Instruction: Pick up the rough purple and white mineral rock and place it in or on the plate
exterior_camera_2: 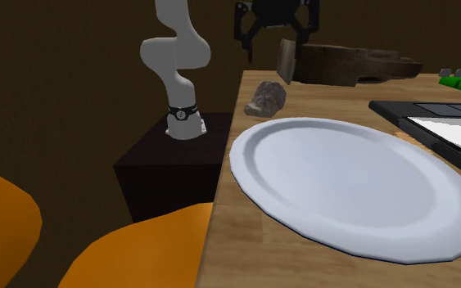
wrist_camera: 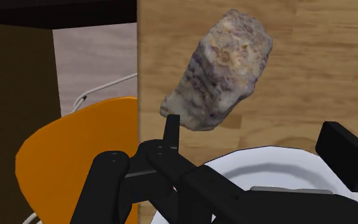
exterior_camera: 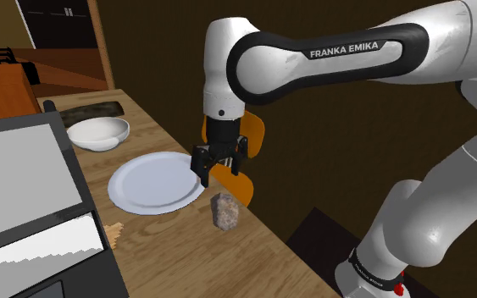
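The gripper (exterior_camera: 220,168) hangs open and empty above the counter (exterior_camera: 194,254), jaws spread, I judge, to take the rock (exterior_camera: 225,212). The rock stands on bare wood near the counter's edge, at four o'clock from the white plate (exterior_camera: 152,182), just off its rim.

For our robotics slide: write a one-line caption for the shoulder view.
Open jaws hang over a mottled rock beside the white plate on a wooden table.

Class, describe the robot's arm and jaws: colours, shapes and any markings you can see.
The arm has rounded, glossy white links with dark joints; a black band carries white lettering, FRANKA EMIKA. The jaws are all black and angular.
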Controlling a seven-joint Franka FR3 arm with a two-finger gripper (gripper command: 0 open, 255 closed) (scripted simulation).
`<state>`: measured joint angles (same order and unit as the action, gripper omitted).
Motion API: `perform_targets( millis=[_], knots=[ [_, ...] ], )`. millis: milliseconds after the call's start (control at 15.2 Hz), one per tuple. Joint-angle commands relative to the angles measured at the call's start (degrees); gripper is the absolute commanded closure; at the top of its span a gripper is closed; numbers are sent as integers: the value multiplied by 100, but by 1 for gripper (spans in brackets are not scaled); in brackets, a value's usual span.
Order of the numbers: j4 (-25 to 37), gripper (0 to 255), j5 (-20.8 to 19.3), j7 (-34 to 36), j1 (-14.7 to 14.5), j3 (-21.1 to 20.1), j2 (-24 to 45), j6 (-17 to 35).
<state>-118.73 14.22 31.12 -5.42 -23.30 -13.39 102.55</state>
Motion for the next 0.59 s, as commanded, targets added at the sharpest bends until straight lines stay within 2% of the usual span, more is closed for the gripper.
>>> perform_targets(
  millis=[0,528],
  knots=[
    [280,0,-47,240,-33,-135,316,106],
    [-231,0,-14,234,-86,-216,383,688]
  ],
)
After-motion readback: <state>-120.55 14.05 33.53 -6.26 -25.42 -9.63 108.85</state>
